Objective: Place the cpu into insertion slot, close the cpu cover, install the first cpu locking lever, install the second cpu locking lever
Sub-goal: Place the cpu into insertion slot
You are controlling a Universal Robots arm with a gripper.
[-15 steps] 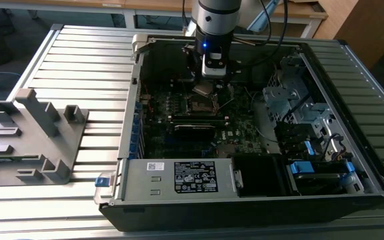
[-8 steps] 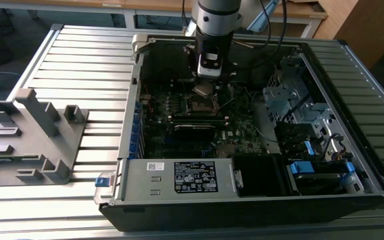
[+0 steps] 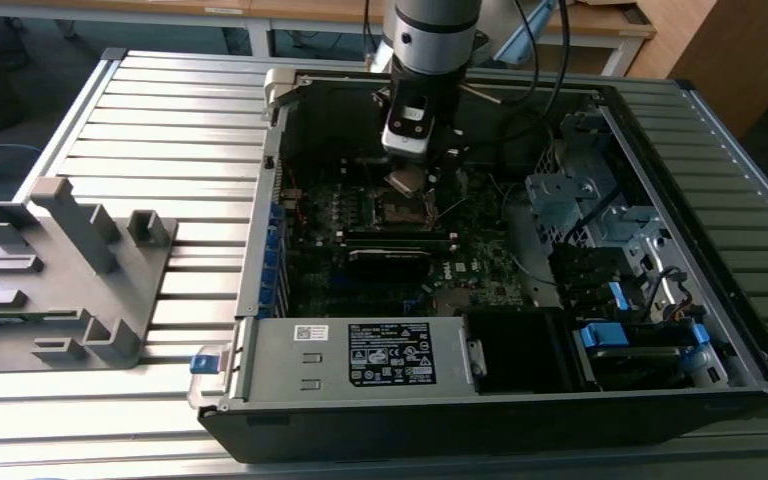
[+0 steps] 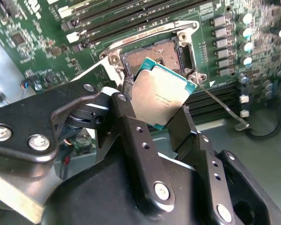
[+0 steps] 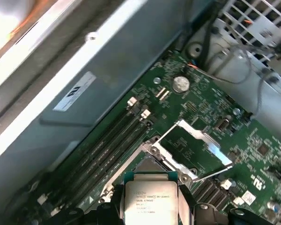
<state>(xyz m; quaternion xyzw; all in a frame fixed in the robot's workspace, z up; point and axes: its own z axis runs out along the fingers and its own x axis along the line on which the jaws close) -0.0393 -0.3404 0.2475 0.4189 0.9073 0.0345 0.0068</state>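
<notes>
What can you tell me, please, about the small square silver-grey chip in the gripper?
The small flat square cpu has a dull silver-grey metal face with faint print, set on a thin teal-green edge. The black gripper is shut on it, its fingers pressing two opposite sides. It looks tilted and hangs over the open insertion slot with its dark centre, not seated. In the exterior view it sits inside the open black computer case, above the green motherboard.
</notes>
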